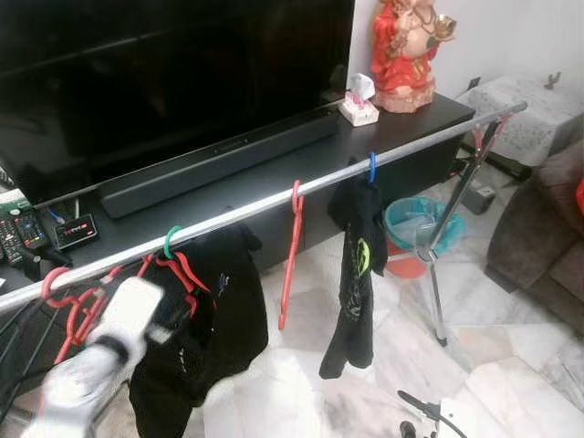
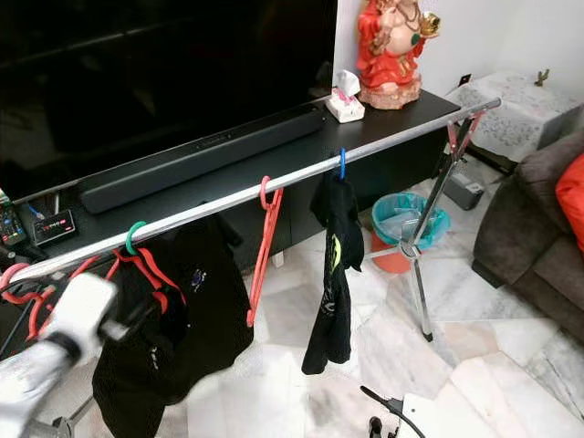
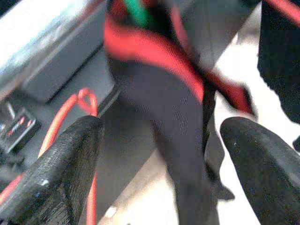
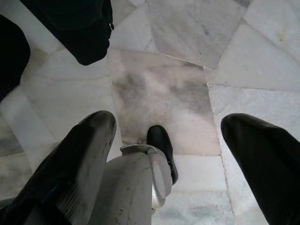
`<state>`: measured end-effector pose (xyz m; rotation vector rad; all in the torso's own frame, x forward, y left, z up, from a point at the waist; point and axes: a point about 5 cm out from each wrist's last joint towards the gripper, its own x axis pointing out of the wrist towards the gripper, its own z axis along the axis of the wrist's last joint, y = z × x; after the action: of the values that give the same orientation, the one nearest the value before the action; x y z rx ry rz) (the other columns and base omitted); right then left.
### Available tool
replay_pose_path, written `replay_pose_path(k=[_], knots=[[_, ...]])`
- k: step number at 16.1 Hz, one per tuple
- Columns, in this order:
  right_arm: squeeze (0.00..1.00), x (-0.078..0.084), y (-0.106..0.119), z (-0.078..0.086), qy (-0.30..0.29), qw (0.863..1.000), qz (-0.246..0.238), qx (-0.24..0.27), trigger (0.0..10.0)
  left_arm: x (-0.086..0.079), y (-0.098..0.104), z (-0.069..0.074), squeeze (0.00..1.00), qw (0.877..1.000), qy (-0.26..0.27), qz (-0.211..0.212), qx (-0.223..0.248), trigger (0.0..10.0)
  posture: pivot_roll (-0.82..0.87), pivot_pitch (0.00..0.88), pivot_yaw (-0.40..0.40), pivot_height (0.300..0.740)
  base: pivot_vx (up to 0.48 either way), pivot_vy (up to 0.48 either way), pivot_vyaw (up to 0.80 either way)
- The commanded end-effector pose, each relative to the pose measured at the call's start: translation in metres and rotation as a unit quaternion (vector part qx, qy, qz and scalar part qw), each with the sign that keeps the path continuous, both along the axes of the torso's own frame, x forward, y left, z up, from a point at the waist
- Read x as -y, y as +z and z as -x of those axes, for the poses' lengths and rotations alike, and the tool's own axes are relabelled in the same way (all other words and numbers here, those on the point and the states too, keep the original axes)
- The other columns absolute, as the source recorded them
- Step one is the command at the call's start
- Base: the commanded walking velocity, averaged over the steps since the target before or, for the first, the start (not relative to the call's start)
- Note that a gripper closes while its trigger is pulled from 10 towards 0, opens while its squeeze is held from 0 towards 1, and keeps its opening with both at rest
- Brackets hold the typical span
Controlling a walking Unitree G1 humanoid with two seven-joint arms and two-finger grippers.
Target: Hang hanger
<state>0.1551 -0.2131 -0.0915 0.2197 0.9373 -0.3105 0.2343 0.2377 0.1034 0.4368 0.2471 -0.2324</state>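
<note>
Rail: the silver clothes rail runs from near left up to far right in front of the TV tabletop, on a stand with its leg at the right
Hanger in hand's reach: the red hanger with the green hook sits on the rail at the left, carrying a black garment; it looks already hooked on
My left gripper: my left gripper is raised just near of that hanger, fingers spread wide with nothing between them, the red bar and black cloth just ahead
My right gripper: my right gripper hangs low over the marble floor, fingers spread, empty
Others on the rail: a bare red hanger mid-rail, a blue-hooked hanger with a black shirt further right, more red hangers bunched at the far left
Doing it well: I judge the hook should sit fully over the rail before I draw away, so I would back straight out without snagging the cloth
Risk: brushing the garment could swing the hanger along the rail
</note>
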Motion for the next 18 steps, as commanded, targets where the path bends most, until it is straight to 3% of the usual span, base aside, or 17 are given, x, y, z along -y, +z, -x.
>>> replay_pose_path(k=[1,3,5,9,11,18], knots=[[0.0,-0.001,-0.001,0.002,-0.002,1.0,-0.004,-0.005,10.0,-0.025,0.005,0.005,0.0,1.0,0.02,-0.018,-0.003,10.0,-0.14,0.035,0.052,0.74,0.0,0.0,0.0],[0.0,-0.001,-0.001,0.002,-0.001,1.0,-0.004,-0.005,10.0,-0.034,0.004,0.002,0.0,0.999,0.033,-0.025,-0.012,10.0,-0.14,0.038,0.049,0.74,0.0,0.0,0.0],[0.0,-0.001,-0.001,0.002,0.0,1.0,-0.003,-0.004,10.0,-0.031,-0.003,-0.001,0.0,0.999,0.017,-0.011,-0.026,10.0,-0.15,0.036,0.047,0.74,0.0,0.0,0.0],[0.0,0.0,-0.001,0.002,-0.003,1.0,-0.004,-0.003,10.0,-0.009,-0.016,-0.016,0.0,0.998,-0.044,0.04,-0.038,10.0,-0.15,0.037,0.047,0.74,0.0,0.0,0.0],[0.0,0.0,-0.001,0.002,-0.004,1.0,-0.004,-0.004,10.0,-0.004,-0.018,-0.019,0.0,0.997,-0.054,0.039,-0.04,10.0,-0.15,0.039,0.047,0.74,0.0,0.0,0.0],[0.0,-0.002,-0.001,0.002,-0.003,1.0,-0.007,-0.003,10.0,0.026,-0.044,-0.039,0.0,0.999,-0.002,0.032,-0.037,10.0,-0.16,0.051,0.052,0.74,0.0,0.0,0.0]])
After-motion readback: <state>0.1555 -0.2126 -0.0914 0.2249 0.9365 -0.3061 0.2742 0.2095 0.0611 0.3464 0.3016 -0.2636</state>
